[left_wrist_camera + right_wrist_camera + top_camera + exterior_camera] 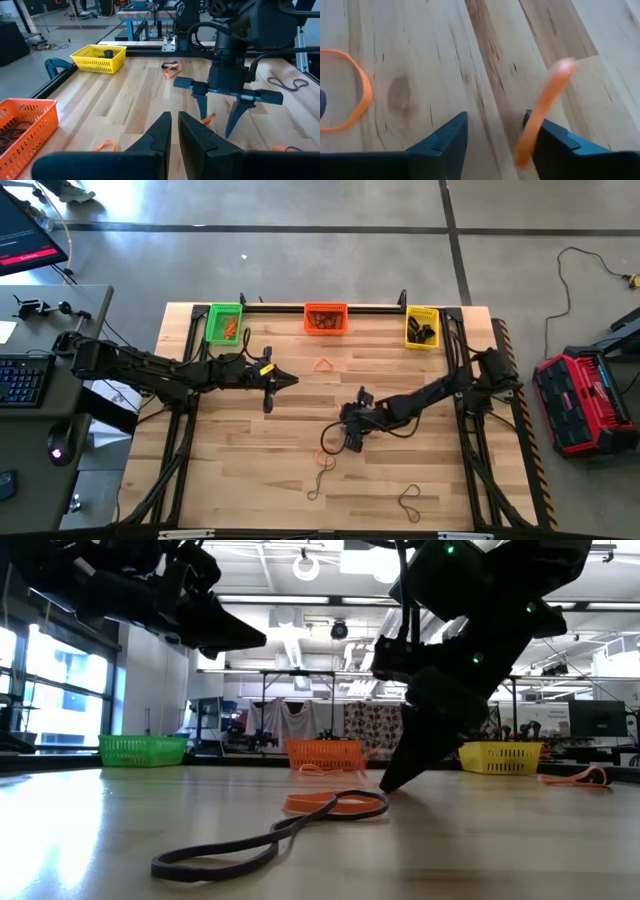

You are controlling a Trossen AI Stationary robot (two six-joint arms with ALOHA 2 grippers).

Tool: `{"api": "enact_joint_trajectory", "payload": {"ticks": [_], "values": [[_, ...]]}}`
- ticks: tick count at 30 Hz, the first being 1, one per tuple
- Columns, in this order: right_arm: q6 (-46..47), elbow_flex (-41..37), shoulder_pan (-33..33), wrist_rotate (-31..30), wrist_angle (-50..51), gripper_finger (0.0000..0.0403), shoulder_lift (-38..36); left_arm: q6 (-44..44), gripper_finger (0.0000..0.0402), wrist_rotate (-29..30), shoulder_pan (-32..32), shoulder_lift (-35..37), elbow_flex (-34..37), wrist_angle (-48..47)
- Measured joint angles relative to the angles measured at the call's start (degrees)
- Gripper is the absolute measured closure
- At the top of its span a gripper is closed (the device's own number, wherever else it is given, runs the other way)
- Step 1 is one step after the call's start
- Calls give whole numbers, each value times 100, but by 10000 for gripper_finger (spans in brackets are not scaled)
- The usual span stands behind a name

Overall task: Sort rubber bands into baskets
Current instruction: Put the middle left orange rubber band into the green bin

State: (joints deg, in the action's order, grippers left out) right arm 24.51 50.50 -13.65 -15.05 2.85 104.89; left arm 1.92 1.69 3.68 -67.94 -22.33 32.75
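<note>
Right gripper (352,442) low over the pale wooden table (400,480), jaws spread, thin orange rubber band (540,120) against one finger, left gripper (283,380) raised mid-table, jaws clenched, empty.

No legible text, label, brand, number or sign is being shown in any view. Red lines are being displayed on a dark monitor (25,235) at the high view's upper left corner, but no words can be made out on it.
</note>
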Motion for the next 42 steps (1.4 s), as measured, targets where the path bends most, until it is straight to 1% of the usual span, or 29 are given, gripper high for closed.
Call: {"api": "enact_joint_trajectory", "payload": {"ticks": [3, 5, 8, 9, 10, 13, 16, 18, 22, 25, 30, 32, 34, 35, 38, 42], "values": [[-48, 2, 45, 25, 27, 251, 14, -23, 378, 0, 0, 0, 0, 0], [-157, 0, 83, 36, 14, 292, -10, -23, 378, 0, 0, 0, 0, 0], [-321, -14, 157, 5, 37, 367, -101, -55, 378, 1, 0, 0, 0, 11], [-398, -20, 171, -39, 63, 385, -142, -97, 378, 0, 0, 0, 0, 9], [-478, -22, 173, -68, 68, 393, -212, -145, 378, 0, 0, 0, 0, 10], [-577, -22, 194, -99, 23, 382, -451, -246, 378, 0, -33, -7, 0, 4], [-781, -22, 208, -103, -86, 389, -659, -97, 378, -151, -142, -101, 0, 12], [-934, -22, 208, -102, -229, 398, -788, 22, 377, -288, -255, -240, -29, 23], [-1168, -22, 205, -102, -485, 397, -939, 21, 364, -251, -496, -708, -230, 64], [-1347, -22, 205, -104, -762, 401, -970, 38, 345, -63, -654, -1189, -473, 127], [-1461, -22, 205, -104, -1095, 402, -972, 452, 303, 80, -885, -1975, -965, 128], [-1557, -22, 205, -104, -1157, 402, -972, 616, 286, 339, -955, -2214, -1148, 147], [-1579, -22, 205, -104, -1221, 402, -972, 746, 271, 750, -1000, -2374, -1280, 147], [-1581, -21, 205, -104, -1241, 402, -972, 797, 265, 866, -1021, -2442, -1337, 161], [-1602, -22, 201, -102, -1304, 402, -972, 1001, 251, 919, -1079, -2578, -1454, 144], [-1606, -20, 201, -79, -1359, 402, -972, 1314, 248, 896, -1183, -2608, -1499, 103]]}}
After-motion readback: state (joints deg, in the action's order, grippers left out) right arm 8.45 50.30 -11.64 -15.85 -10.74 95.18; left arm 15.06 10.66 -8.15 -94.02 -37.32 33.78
